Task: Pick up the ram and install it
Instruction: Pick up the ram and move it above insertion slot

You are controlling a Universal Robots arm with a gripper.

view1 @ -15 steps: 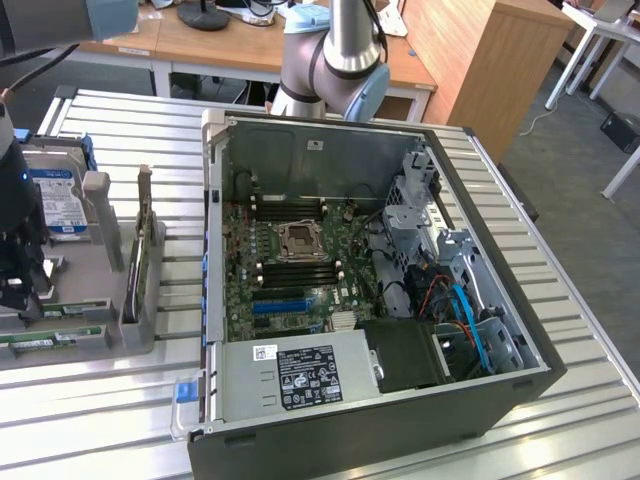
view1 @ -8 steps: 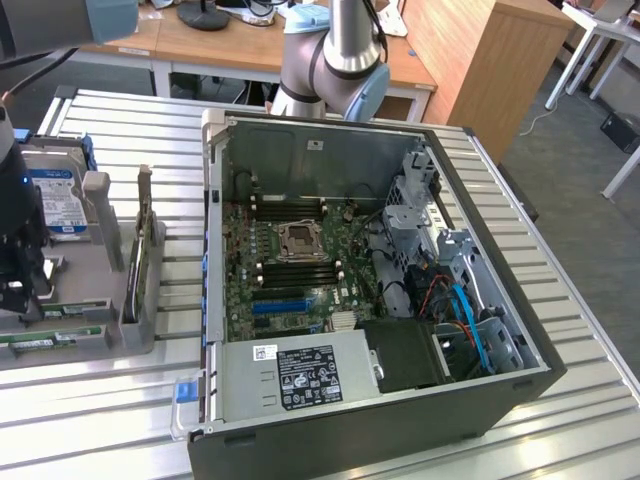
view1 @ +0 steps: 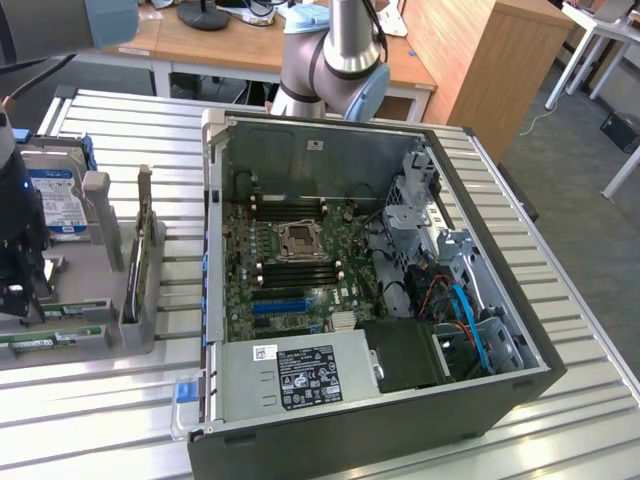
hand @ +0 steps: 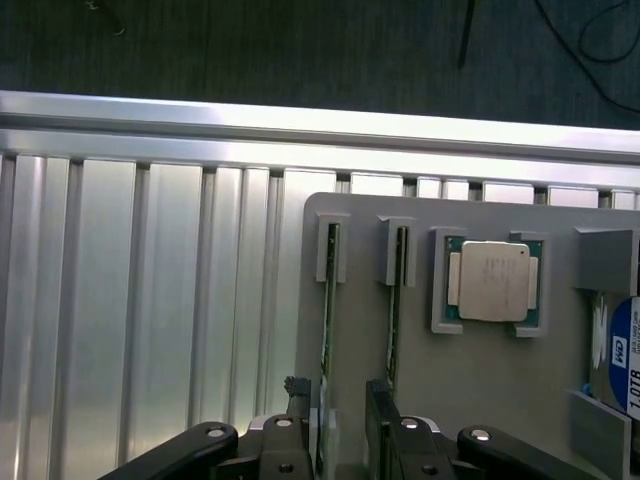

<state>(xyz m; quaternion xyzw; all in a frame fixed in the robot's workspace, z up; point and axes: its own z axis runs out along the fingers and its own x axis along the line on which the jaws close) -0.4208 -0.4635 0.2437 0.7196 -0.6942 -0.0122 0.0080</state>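
Two ram sticks stand on edge in slots of a grey holder tray [hand: 480, 400]. One is the ram [hand: 327, 330]; the other [hand: 397, 310] is beside it. In the exterior view the ram [view1: 55, 338] shows as green strips at the tray's front. My gripper [hand: 345, 440] hangs low over the tray, open, with one fingertip [hand: 383, 425] on each side of the first stick's near end. I cannot tell whether they touch it. The gripper [view1: 18, 300] is at the exterior view's far left.
A silver processor chip [hand: 492, 282] and a blue-labelled hard drive [hand: 622, 365] also sit on the tray. The open computer case [view1: 520, 370] lies to the exterior view's right, with the motherboard [view1: 290, 270] and its black memory slots [view1: 290, 205] exposed. The table [view1: 560, 440] is ribbed aluminium.
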